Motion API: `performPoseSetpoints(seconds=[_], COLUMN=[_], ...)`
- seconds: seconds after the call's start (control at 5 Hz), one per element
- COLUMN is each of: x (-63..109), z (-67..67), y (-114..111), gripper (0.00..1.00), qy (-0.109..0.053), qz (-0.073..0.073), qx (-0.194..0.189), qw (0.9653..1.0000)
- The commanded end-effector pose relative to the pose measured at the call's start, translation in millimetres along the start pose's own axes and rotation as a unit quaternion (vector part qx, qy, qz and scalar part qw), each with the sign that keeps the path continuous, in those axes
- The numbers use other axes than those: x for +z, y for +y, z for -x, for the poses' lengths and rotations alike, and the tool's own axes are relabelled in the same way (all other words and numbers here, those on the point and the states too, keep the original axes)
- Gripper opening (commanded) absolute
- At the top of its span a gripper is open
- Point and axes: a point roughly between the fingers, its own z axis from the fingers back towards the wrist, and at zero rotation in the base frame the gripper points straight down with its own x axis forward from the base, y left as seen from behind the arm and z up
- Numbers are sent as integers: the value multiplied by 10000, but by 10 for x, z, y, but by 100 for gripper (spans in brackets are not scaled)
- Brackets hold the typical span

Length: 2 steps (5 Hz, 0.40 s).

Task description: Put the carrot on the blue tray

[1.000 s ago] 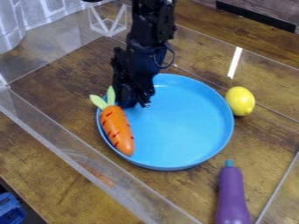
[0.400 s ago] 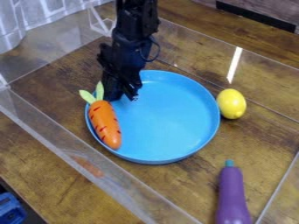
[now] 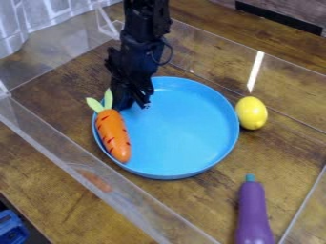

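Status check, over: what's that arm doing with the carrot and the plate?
Gripper shut at blue tray rim, holding no carrot. Carrot lies across tray's left rim. Lemon and eggplant clear of tray.

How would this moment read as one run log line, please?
hand: shut, at blue tray rim | carrot: lying across tray's left rim | lemon, eggplant: on table

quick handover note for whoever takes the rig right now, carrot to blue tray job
Gripper: shut, pointing down at the blue tray's back-left rim, beside the carrot's leaves; whether it grips the rim or anything else cannot be told.
Carrot: lying on the tray's left edge, body over the rim, green top hanging outside.
Lemon and eggplant: on the table, off the tray.
Done: carrot is on the tray, at its edge.
Left: check it sits securely, retract.
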Motion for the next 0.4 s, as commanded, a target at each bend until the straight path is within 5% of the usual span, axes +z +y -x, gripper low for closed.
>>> performPoseSetpoints(seconds=[0.0,0.2], x=[-102,73], z=[106,59], y=[120,71], gripper=[100,100], qy=[-68,-320], qz=[92,76], qx=[-15,-28], qw=[9999,9995])
